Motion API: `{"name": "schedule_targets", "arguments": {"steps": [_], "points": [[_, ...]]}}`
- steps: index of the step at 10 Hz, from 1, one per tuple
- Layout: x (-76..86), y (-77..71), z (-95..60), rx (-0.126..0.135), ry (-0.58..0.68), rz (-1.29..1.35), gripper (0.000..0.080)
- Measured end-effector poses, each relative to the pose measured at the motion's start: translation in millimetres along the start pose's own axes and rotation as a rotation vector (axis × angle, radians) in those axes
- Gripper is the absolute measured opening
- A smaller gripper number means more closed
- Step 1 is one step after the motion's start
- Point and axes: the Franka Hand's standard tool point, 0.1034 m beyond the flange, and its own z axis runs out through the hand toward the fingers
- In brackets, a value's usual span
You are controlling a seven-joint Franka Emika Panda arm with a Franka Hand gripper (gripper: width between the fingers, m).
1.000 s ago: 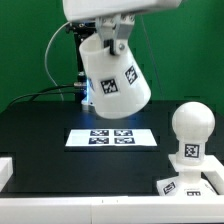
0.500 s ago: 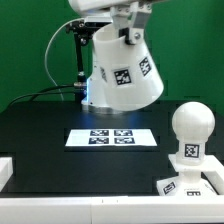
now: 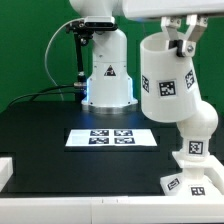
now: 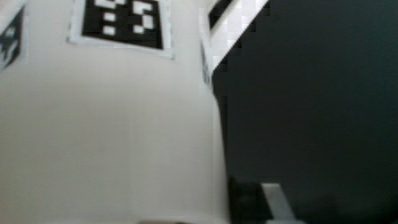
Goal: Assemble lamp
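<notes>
My gripper (image 3: pixel 184 38) is shut on the narrow top of the white conical shade (image 3: pixel 167 85) and holds it tilted in the air at the exterior view's right. Just below and partly behind the shade is the rounded bulb (image 3: pixel 199 124). It stands with its tagged neck in the boxy base (image 3: pixel 188 182) at the front right. The shade's lower rim overlaps the bulb's top in this view; I cannot tell whether they touch. In the wrist view the shade's white wall (image 4: pixel 107 130) with several tags fills most of the picture.
The marker board (image 3: pixel 112 137) lies flat on the black table (image 3: pixel 50 125) in the middle. The arm's white pedestal (image 3: pixel 107 72) stands behind it with cables to its left. A white ledge (image 3: pixel 6 168) borders the front left.
The gripper has carried the shade from the middle, over the marker board, to the exterior view's right, above the bulb. The bulb and base have shifted slightly to the right and back.
</notes>
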Motion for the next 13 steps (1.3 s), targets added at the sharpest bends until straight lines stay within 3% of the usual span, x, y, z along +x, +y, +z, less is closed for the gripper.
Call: {"name": "schedule_targets", "arguments": {"steps": [3,9,13], "points": [[-10.7,-11.3,7.8,-0.007,0.005,-0.007,0.0047],[-36.1,-19.2,26.2,-0.028,0.003,-0.045,0.0047],[-39.8,-19.4,29.5,-0.034,0.002,-0.054,0.0047]]}}
